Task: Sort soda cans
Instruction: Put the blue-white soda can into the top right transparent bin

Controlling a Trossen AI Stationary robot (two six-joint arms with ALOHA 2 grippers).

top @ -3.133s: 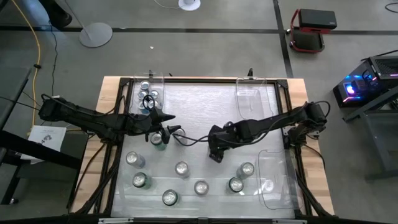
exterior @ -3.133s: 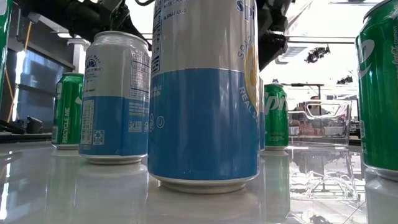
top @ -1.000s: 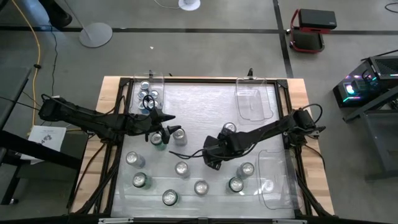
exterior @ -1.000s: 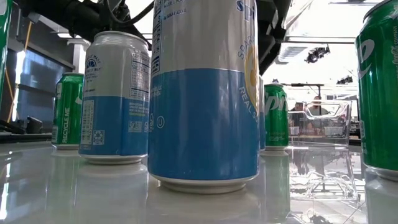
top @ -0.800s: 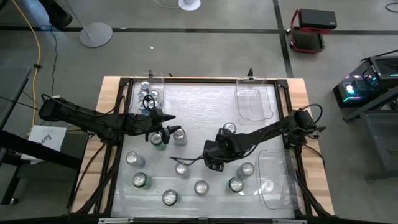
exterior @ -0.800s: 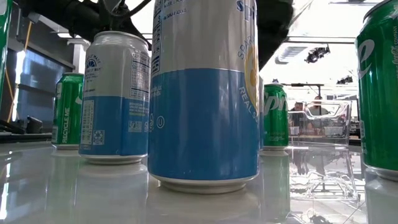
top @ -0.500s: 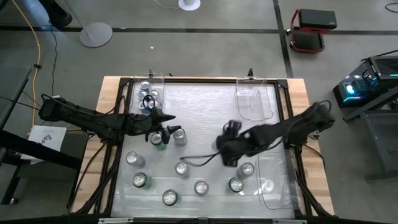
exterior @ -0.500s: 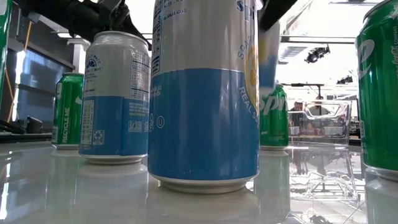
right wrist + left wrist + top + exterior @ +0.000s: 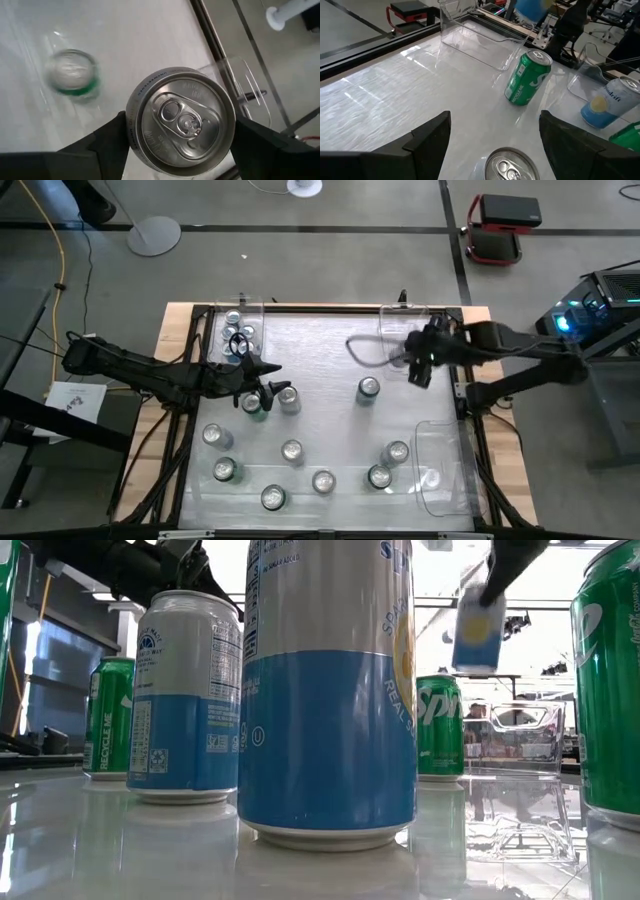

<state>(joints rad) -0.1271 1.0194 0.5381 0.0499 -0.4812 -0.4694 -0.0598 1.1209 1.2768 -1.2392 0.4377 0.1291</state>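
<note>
Spreading across a white table [image 9: 330,355] are upright cans, with clear bins [image 9: 405,345] at its edges. Right gripper [image 9: 420,365] holds a blue can [image 9: 180,122] by its sides, lifted over the far right bin. Left gripper [image 9: 268,393], fingers [image 9: 427,137] wide, hangs empty above a silver-topped can [image 9: 511,167]. Cans look rigid, smooth and likely slippery; grasping mid-body across the sides seems safest.

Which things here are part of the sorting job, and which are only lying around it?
Part of the job:
- soda cans standing on the table
- blue can held by the right gripper
- can standing below the left gripper's open fingers
- clear plastic bins

Only lying around:
- paper sheet beside the table
- red cart
- round stand base
</note>
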